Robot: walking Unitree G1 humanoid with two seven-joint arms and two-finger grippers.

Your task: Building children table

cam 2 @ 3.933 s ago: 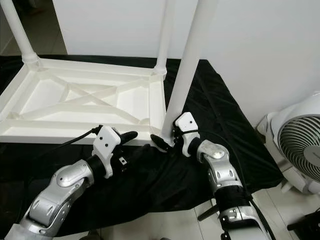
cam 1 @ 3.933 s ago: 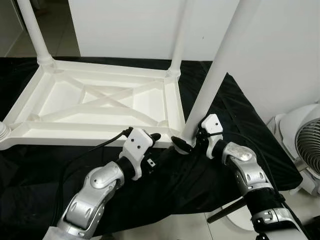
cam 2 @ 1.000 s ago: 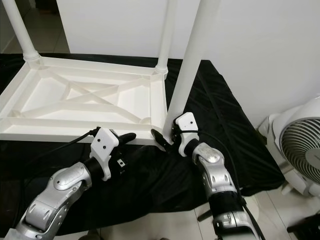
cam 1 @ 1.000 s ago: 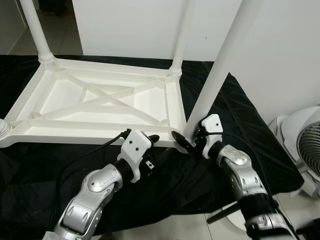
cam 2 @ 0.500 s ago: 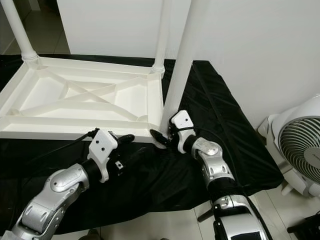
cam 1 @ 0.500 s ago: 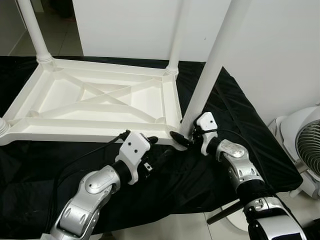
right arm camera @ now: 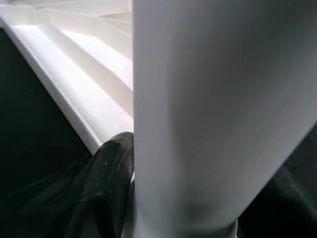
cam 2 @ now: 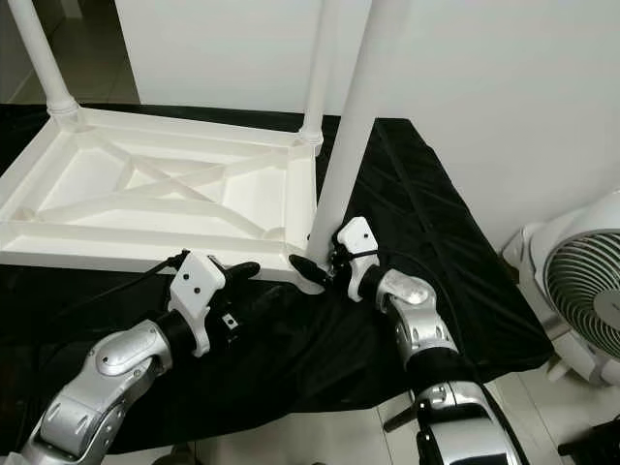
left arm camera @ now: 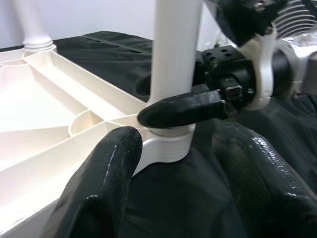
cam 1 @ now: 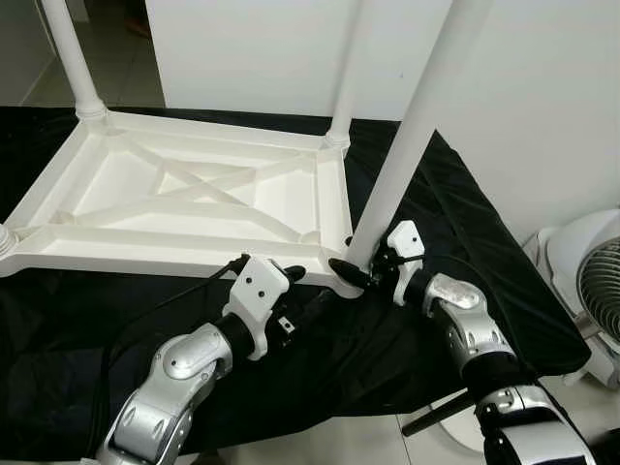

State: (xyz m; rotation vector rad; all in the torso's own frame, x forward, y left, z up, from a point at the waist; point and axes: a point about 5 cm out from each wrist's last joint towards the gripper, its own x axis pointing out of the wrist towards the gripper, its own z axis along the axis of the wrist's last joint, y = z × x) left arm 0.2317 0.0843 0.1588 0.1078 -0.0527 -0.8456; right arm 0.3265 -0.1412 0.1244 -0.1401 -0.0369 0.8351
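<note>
Table frame [cam 1: 184, 199] is lying upside down on black cloth [cam 1: 455, 232]; our right gripper [cam 1: 360, 271] is clamping the near-corner leg [cam 1: 412, 136], our left gripper [cam 1: 300, 281] hovering spread just beside that corner.

Around the near-corner leg [cam 1: 407, 145] I have little room: my right gripper [cam 1: 360, 273] is clamped at its base and my left gripper [cam 1: 308, 291] crowds the frame [cam 1: 334, 208] edge. Beyond the leg, black cloth [cam 1: 465, 223] lies open toward the fan [cam 1: 591, 291].
</note>
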